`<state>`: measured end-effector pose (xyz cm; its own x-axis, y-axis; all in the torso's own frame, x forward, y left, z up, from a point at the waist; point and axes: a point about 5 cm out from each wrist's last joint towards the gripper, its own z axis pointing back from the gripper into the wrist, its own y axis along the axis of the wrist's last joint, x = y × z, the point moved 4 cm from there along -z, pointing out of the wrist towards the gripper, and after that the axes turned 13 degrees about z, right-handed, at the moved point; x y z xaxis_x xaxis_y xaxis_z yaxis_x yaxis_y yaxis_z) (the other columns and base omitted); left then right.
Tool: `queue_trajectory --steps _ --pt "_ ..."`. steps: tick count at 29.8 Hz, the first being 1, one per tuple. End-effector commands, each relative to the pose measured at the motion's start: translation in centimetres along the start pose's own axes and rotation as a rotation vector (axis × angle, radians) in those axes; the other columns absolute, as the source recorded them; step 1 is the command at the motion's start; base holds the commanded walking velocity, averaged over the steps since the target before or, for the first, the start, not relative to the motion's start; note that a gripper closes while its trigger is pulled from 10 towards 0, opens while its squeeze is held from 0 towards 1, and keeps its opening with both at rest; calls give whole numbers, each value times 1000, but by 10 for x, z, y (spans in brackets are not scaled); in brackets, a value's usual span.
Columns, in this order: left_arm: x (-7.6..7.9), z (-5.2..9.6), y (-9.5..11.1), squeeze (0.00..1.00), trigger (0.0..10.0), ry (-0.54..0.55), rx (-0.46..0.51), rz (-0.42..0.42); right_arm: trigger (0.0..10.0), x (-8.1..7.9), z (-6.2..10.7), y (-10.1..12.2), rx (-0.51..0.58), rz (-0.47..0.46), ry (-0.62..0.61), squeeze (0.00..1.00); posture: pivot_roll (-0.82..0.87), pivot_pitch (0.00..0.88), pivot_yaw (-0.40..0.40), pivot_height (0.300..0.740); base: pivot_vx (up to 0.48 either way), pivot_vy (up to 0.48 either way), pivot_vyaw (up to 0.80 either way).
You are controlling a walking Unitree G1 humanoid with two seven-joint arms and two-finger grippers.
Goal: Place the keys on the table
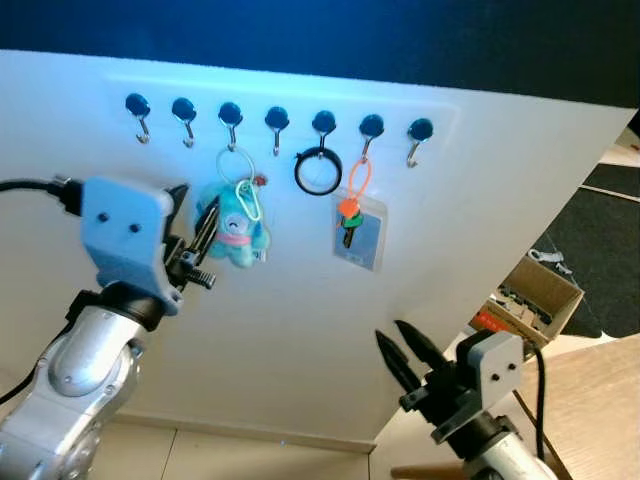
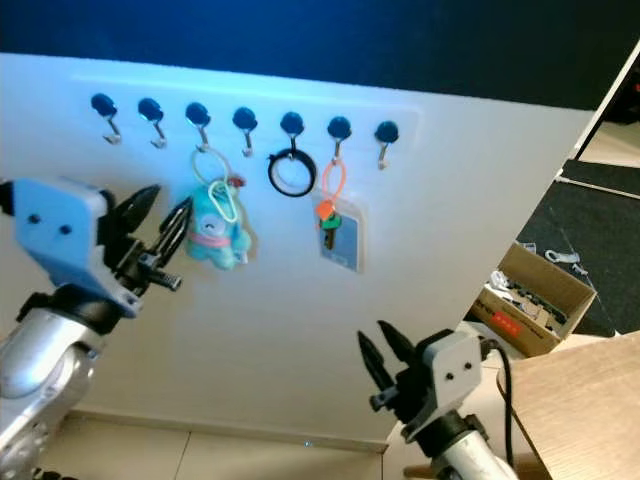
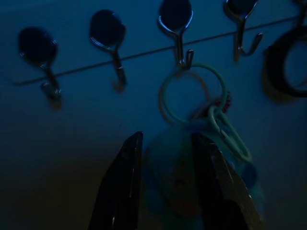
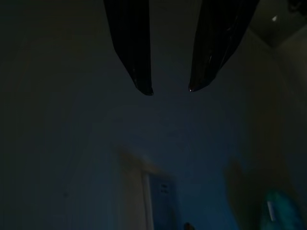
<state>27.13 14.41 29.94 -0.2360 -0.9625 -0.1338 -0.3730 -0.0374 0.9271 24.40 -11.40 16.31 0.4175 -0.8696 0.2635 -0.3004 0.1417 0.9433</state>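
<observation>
Up on the white wall, the keys [image 1: 238, 225] and a teal plush toy hang from separate hooks [image 1: 231, 118]. Left gripper [image 1: 195, 222] sits just beside the toy, jaws spread; right gripper [image 1: 400, 352] hangs low, jaws apart.

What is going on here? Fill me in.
A robot faces a white board with a row of hooks. Its left gripper is raised, open, at the teal plush keychain hanging by its ring from the third hook. A black ring and a card with keys on an orange loop hang further right. The right gripper waits lower down, open. Nothing is off the hooks yet; the wooden table is at right.
</observation>
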Motion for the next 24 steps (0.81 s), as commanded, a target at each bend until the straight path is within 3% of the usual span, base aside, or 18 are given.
queue_trajectory --steps 1,5,6,14,18,19,20,21,22,23,24 --pt "1 -4 0 0 10000 -1 4 -27 10000 -2 2 -6 -30 -9 9 0 141 174 -36 740 0 0 0" --pt "7 -15 8 0 10000 -22 35 11 10000 -4 2 -8 -33 -10 17 0 140 174 -36 740 0 0 0" --pt "6 -24 15 0 10000 -13 68 38 10000 -4 1 -9 -36 -17 16 0 139 172 -33 740 0 0 0" --pt "1 -30 19 0 10000 15 88 48 10000 -7 0 -10 -37 -27 19 0 140 167 -25 740 0 0 0" --pt "4 -30 18 0 9490 1 80 51 10000 -7 0 -11 -37 -31 19 0 143 164 -22 740 0 0 0" --pt "4 -30 17 0 4588 -2 71 50 10000 -8 -1 -11 -36 -33 19 0 143 164 -22 740 0 0 0" --pt "4 -30 17 0 4588 -2 71 50 10000 -8 -1 -11 -36 -33 19 0 143 164 -22 740 0 0 0" --pt "5 -29 15 0 2431 -2 63 49 10000 -7 -1 -11 -36 -34 19 0 147 163 -23 740 0 0 0" --pt "5 -29 15 0 2431 -2 63 49 10000 -7 -1 -11 -36 -34 19 0 147 163 -23 740 0 0 0" --pt "4 -29 13 0 0 3 57 47 10000 -7 -1 -11 -35 -36 20 0 149 163 -25 740 0 0 0" --pt "4 -29 13 0 0 3 57 47 10000 -7 -1 -11 -35 -36 20 0 149 163 -25 740 0 0 0"
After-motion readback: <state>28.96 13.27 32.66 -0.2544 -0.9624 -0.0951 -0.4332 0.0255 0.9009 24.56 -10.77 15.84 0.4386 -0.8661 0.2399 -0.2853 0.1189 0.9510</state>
